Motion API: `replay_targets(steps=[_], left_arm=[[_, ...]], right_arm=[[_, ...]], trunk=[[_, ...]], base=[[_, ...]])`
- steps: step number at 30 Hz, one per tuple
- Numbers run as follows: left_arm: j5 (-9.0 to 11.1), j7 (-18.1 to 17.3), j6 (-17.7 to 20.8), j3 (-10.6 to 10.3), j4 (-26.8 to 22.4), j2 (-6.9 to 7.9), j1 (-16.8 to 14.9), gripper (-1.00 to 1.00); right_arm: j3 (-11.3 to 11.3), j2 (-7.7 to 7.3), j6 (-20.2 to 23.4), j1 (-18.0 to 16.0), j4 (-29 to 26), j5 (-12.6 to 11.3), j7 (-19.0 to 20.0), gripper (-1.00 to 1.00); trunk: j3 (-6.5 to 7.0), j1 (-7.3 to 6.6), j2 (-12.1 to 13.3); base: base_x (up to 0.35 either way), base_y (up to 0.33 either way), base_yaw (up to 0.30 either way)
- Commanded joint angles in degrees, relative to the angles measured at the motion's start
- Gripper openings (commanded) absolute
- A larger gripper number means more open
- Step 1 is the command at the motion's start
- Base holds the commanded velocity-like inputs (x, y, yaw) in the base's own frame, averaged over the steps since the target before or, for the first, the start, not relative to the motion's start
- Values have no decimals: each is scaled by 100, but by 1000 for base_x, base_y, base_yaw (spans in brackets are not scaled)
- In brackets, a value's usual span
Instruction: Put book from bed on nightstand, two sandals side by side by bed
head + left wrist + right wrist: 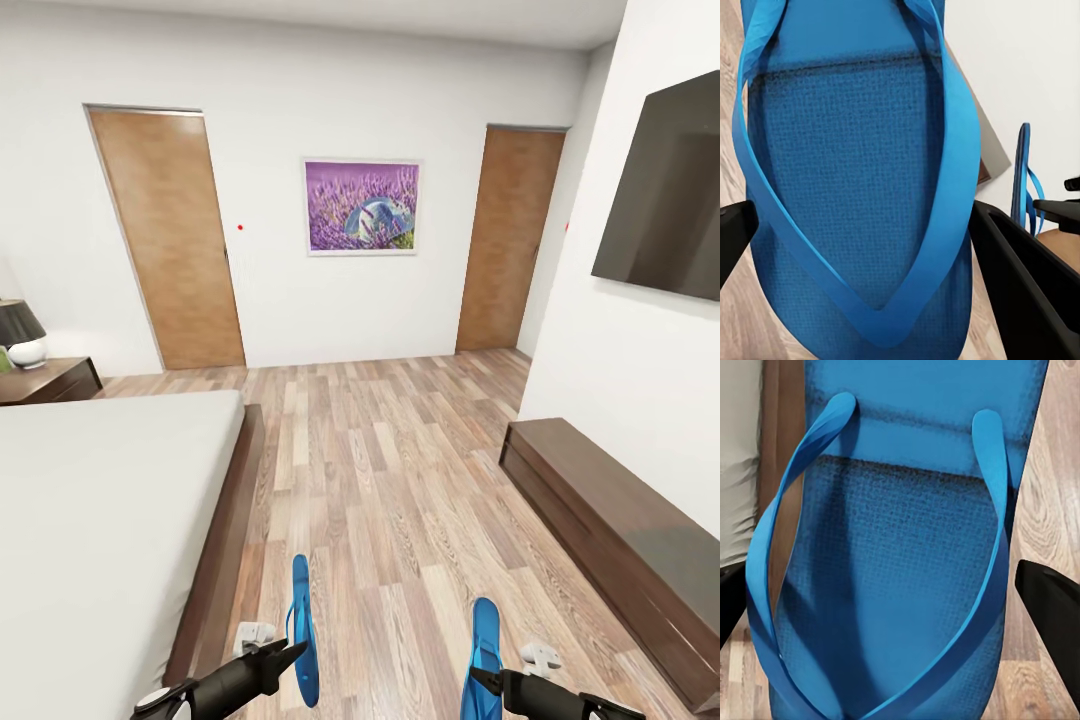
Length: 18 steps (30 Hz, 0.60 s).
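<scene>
Two light, floppy sandals, one (303, 630) clamped edgewise in the left gripper (290, 652), the other (484, 655) in the right gripper (483, 680), both beside the bed (110, 500); grip soles, not straps.

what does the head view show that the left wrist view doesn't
Head view alone: the bed along the room's left side, a nightstand with a lamp, two brown doors, a purple picture, a wall TV and the long bench.

Left wrist view alone: the strap and textured footbed of the left sandal up close, between the left gripper's fingers.

Both: the two blue sandals, each held in a gripper, the right sandal edge-on, over the wood-plank floor.
</scene>
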Motion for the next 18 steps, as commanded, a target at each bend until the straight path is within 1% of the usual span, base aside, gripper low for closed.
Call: replay_targets(steps=[1, 4, 12, 14, 18], left_arm=[[59, -5, 54, -29, -6, 6, -3, -100], [59, -5, 54, -29, -7, 6, -3, -100], [59, -13, 52, -29, -1, 6, -3, -100], [59, -12, 53, -27, -2, 6, -3, -100], [59, -9, 54, -25, -4, 6, -3, -100]], right_arm=[[29, -4, 51, -3, -7, -59, 12, -100], [30, -4, 51, -3, -7, -59, 12, -100], [30, -4, 51, -3, -7, -59, 11, -100], [31, -4, 51, -3, -7, -59, 11, -100], [31, -4, 51, -3, -7, -59, 12, -100]], trunk=[[10, -22, 36], [64, -88, 156], [64, -88, 156], [64, -88, 156], [64, -88, 156]], base=[[0, 0, 0], [0, 0, 0], [4, 0, 0], [150, 0, 0], [276, 0, 0]])
